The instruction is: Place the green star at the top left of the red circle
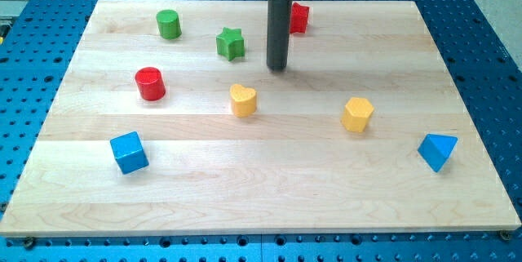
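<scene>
The green star [231, 43] lies near the view's top, left of centre. The red circle [150, 83], a short cylinder, stands lower and further left. My tip [278, 68] is on the board to the right of the green star, slightly lower, with a small gap between them. The star is to the upper right of the red circle.
A green cylinder [169, 24] stands at the top left. A red block [299, 18] is partly hidden behind the rod. A yellow heart [243, 99], a yellow hexagon-like block [357, 114], a blue cube [129, 152] and a blue triangular block [437, 151] lie lower down on the wooden board [261, 205].
</scene>
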Controlling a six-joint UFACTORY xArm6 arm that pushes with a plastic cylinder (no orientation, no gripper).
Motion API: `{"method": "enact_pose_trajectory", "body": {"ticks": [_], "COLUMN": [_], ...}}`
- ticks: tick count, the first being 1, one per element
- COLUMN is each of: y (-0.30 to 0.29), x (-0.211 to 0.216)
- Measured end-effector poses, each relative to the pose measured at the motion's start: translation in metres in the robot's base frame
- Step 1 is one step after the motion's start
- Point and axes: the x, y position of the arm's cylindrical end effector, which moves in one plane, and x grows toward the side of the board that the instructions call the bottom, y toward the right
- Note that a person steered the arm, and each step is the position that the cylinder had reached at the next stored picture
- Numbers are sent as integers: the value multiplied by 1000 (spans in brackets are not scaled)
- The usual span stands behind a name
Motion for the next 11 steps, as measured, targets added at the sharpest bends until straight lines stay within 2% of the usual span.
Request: {"method": "enact_pose_trajectory", "body": {"ticks": [1, 2, 3, 4, 5, 7, 9, 10, 11], "y": [-15, -87, -30, -81, -155, -27, -199, -233, -223], "x": [-19, -12, -17, -46, -21, 1, 11, 23, 56]}}
